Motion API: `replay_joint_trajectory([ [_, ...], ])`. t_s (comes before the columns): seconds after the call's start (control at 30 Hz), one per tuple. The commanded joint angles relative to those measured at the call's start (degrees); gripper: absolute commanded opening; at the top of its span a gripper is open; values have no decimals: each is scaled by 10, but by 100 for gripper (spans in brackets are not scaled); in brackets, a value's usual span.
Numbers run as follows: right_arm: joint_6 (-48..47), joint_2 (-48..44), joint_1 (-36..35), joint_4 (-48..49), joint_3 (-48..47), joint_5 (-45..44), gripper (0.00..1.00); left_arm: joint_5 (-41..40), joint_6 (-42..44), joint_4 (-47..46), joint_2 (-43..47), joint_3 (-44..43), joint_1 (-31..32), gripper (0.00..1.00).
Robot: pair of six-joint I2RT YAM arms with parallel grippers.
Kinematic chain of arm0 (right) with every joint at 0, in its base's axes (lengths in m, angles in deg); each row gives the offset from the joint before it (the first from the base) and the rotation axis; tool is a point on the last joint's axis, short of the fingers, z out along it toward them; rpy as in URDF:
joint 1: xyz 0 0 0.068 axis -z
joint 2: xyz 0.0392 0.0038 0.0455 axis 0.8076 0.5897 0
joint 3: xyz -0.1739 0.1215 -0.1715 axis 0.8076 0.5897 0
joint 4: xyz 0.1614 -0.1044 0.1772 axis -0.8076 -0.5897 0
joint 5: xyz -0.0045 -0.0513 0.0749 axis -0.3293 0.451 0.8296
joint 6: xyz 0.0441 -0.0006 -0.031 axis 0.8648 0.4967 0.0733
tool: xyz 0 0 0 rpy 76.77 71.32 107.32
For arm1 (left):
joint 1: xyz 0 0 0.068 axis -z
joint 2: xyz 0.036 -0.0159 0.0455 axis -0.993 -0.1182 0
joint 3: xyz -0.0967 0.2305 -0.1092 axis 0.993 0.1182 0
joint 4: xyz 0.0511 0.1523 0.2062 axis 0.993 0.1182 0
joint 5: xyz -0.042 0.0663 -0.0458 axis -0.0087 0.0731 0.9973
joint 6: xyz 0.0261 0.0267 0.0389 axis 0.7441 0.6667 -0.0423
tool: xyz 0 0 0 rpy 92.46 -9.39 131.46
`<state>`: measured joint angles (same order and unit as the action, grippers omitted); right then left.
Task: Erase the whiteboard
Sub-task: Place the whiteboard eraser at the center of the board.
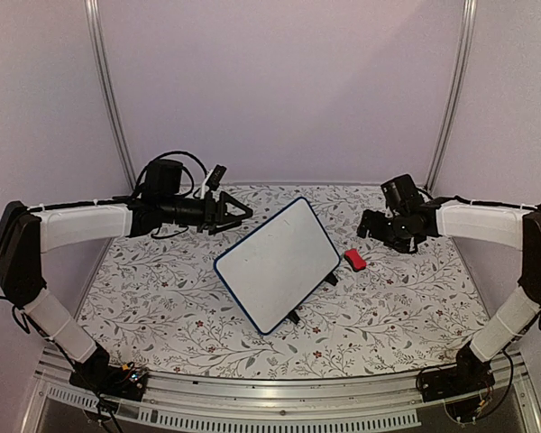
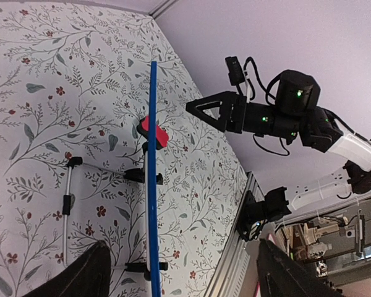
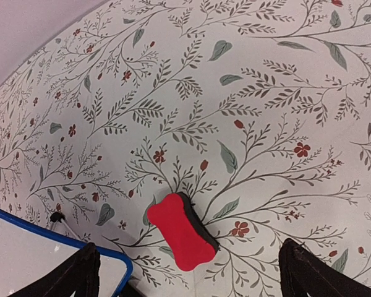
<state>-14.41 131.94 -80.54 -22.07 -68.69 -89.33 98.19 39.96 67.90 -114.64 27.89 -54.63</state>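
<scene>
Blue-framed whiteboard (image 1: 276,265) stands plain white beside red block (image 1: 355,261); both arms' jaws apart, empty.

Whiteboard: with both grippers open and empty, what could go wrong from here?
The whiteboard stands tilted on small feet, held by neither gripper; wiping pressure could tip or slide it.
The red eraser lies near the board's right edge, so the open right gripper might bump the board while reaching down.
The open left gripper sits close to the board's upper corner and could knock it.
</scene>
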Motion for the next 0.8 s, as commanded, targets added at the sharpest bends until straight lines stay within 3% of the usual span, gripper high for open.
replay_joint_trajectory([
  [0.0,-14,-29,13,-6,4,-24,99,5,-2,-16,11,7,-6,80],
  [0.07,-20,-22,14,-19,-7,-16,99,6,-3,-16,10,7,-6,80],
  [0.2,-67,20,-27,-91,-65,-97,99,1,-2,-14,12,7,-6,81],
  [0.37,-103,39,-37,-90,-70,-56,98,-19,5,0,21,5,-8,85],
  [0.43,-118,39,-43,-88,-69,-40,98,-32,9,5,27,5,-8,93],
  [0.57,-154,34,-70,-79,-59,-20,95,-45,10,8,31,6,-9,99],
  [0.77,-206,26,-133,-53,-32,-21,93,-48,9,9,34,7,-11,100],
])
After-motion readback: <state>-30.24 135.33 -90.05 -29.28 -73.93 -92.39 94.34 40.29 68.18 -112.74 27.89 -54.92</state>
